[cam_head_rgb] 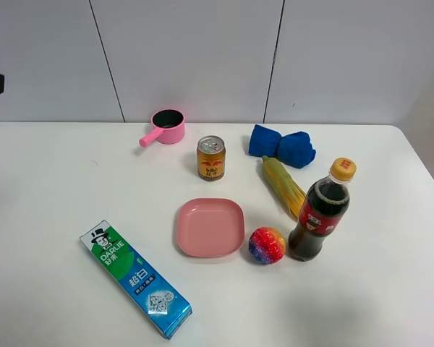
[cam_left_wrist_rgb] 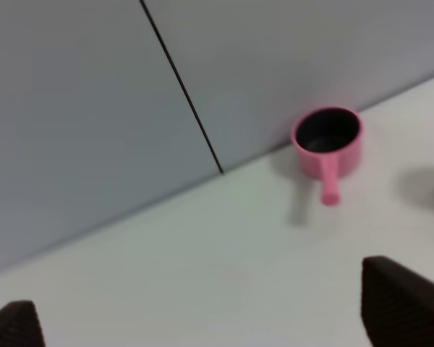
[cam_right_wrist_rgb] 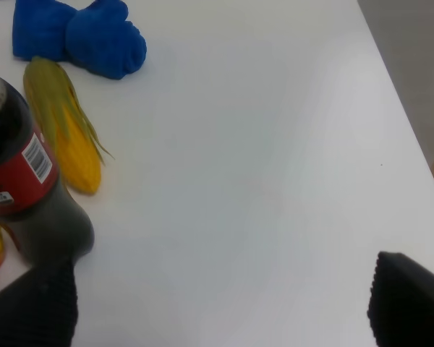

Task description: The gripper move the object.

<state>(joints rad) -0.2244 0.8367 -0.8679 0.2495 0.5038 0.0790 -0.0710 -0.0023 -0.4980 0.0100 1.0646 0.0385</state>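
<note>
The cola bottle, with a yellow cap and red label, stands upright at the right of the white table, to the right of a rainbow ball and a corn cob. In the right wrist view the bottle stands just beyond one black fingertip. The right gripper is open and empty, with bare table between its fingers. The left gripper is open and empty, high over the table, facing a pink pot. Only part of the left gripper shows in the exterior view.
A gold can, a pink plate, the pink pot and a blue cloth lie around the middle and back. A toothpaste box lies at the front left. The table's right edge is near the right gripper.
</note>
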